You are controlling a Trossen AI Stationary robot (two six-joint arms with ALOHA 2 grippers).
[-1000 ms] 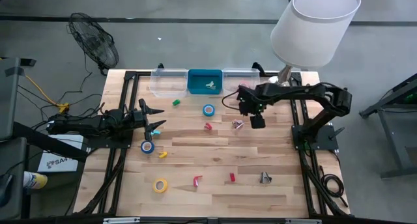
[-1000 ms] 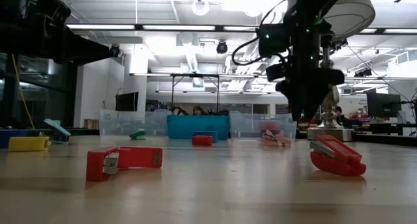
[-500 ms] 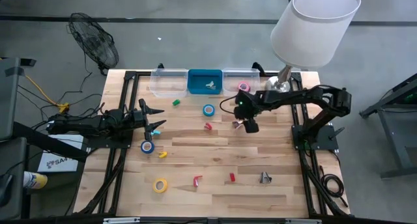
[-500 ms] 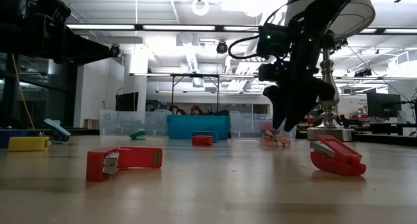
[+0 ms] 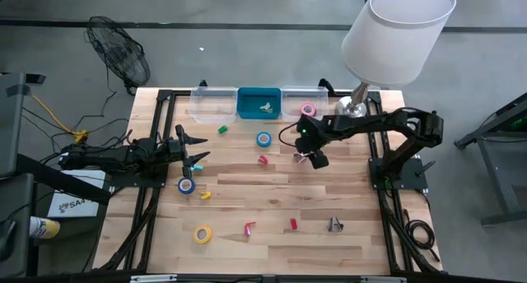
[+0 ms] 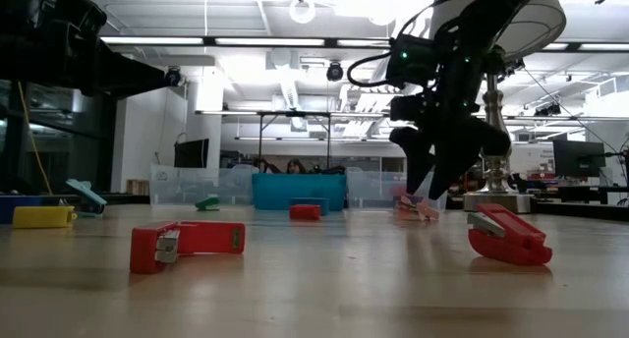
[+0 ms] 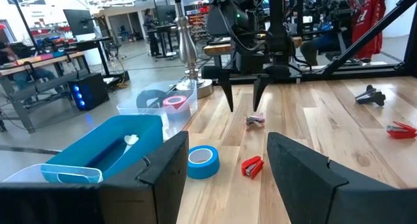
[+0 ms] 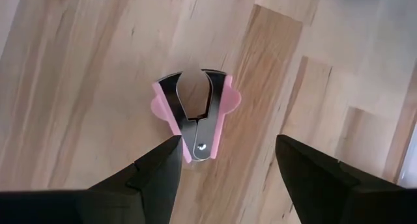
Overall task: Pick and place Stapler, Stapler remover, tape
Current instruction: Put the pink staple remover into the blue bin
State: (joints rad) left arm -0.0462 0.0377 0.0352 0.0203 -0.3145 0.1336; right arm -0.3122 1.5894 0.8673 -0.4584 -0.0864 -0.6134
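Observation:
A pink staple remover (image 8: pixel 194 113) lies flat on the wooden table right of the middle (image 5: pixel 300 157). My right gripper (image 8: pixel 228 178) hangs open just above it, pointing steeply down; its two fingertips (image 7: pixel 243 100) are clear of the remover (image 7: pixel 255 120). My left gripper (image 5: pixel 196 155) waits open at the table's left side. A blue tape roll (image 5: pixel 263 138) and a red stapler (image 5: pixel 263 160) lie left of the remover. Another blue tape roll (image 5: pixel 186 185) and a yellow one (image 5: pixel 202 233) lie at the left; a pink roll (image 5: pixel 308 110) sits in the right clear bin.
Two clear bins (image 5: pixel 212 102) flank a blue bin (image 5: pixel 258 102) along the far edge. A white lamp (image 5: pixel 395 32) stands at the far right. Two red staplers (image 5: pixel 249 228) (image 5: pixel 293 224) and a black staple remover (image 5: pixel 335 225) lie near the front. Small green (image 5: pixel 222 130) and yellow (image 5: pixel 205 195) pieces lie left.
My right gripper has moved a little toward the table's left and down over the pink staple remover, tipping and rolling as it went, then held still for the last half second. Its fingers stay open.

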